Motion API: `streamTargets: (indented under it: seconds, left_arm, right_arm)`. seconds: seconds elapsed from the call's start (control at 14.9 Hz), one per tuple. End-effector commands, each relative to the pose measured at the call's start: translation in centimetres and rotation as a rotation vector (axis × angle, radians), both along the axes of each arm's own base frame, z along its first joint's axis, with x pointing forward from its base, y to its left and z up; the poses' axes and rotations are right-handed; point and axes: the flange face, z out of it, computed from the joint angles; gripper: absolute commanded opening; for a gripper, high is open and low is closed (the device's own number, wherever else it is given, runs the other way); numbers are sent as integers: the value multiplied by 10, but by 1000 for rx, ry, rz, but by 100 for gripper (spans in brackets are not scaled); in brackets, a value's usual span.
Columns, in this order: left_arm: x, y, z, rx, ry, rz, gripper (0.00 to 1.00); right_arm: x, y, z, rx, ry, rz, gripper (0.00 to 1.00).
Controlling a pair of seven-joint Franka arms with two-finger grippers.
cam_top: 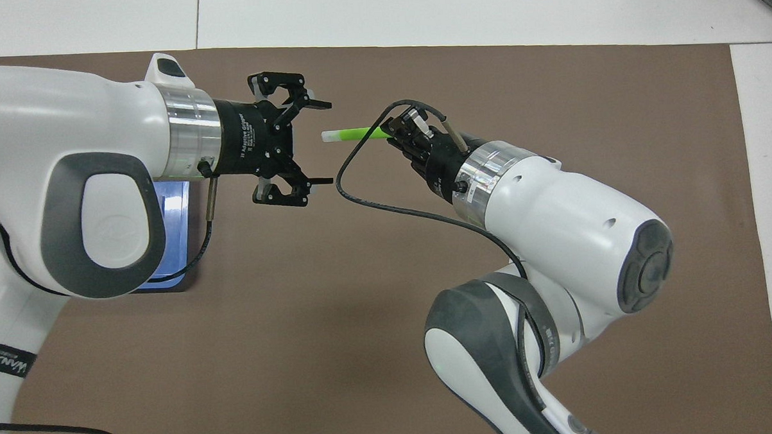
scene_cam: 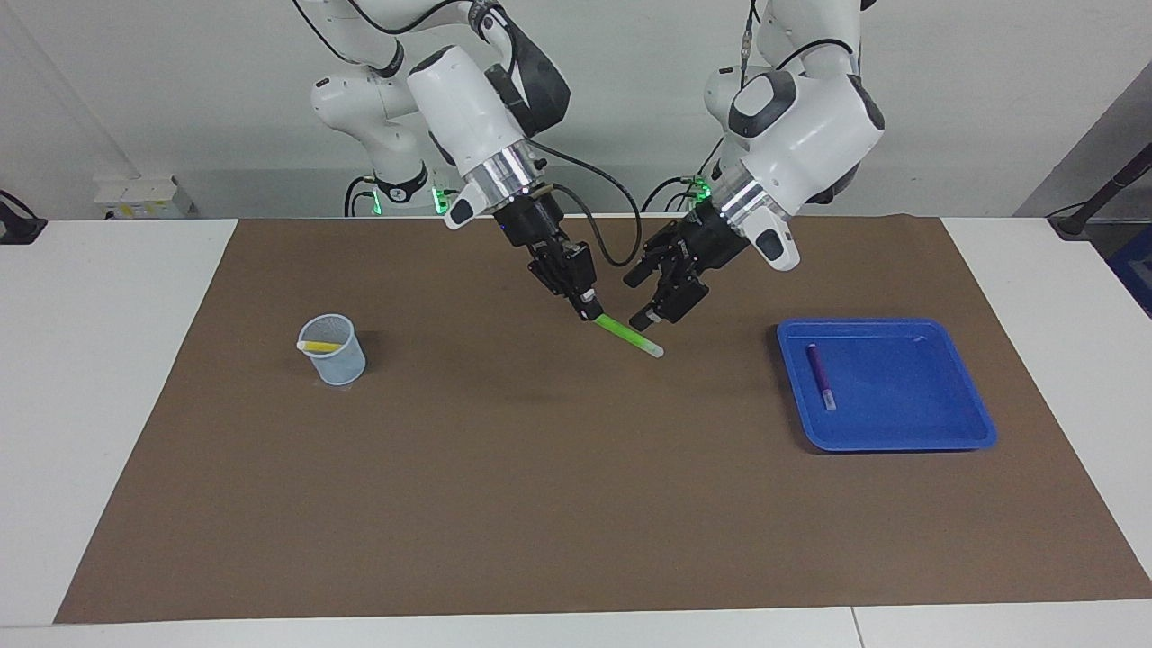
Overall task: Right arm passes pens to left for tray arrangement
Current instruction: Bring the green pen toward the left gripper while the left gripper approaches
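Note:
My right gripper (scene_cam: 589,310) is shut on one end of the bright green pen (scene_cam: 630,337) and holds it in the air over the middle of the brown mat, whitish tip toward my left gripper. My left gripper (scene_cam: 637,299) is open, its fingers apart, just short of the pen's free tip. In the overhead view the green pen (cam_top: 351,134) points from the right gripper (cam_top: 392,132) toward the open left gripper (cam_top: 327,142). The purple pen (scene_cam: 820,375) lies in the blue tray (scene_cam: 900,432). The yellow pen (scene_cam: 319,346) lies in a mesh cup.
The pale-blue mesh cup (scene_cam: 337,364) stands on the brown mat (scene_cam: 540,504) toward the right arm's end. The tray lies toward the left arm's end; in the overhead view the left arm hides most of the tray (cam_top: 175,211).

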Motion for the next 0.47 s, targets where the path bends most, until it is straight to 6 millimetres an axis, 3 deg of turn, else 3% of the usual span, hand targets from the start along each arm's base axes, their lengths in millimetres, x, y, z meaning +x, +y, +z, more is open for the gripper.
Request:
streamTargets:
  seconds: [0.0, 0.4]
  left_arm:
    - [-15, 2, -4, -1, -18, 33, 100]
    - [-16, 8, -13, 7, -39, 67, 95]
  right_arm:
    - [-2, -2, 3, 12, 21, 8, 0]
    - [3, -5, 5, -1, 15, 22, 0]
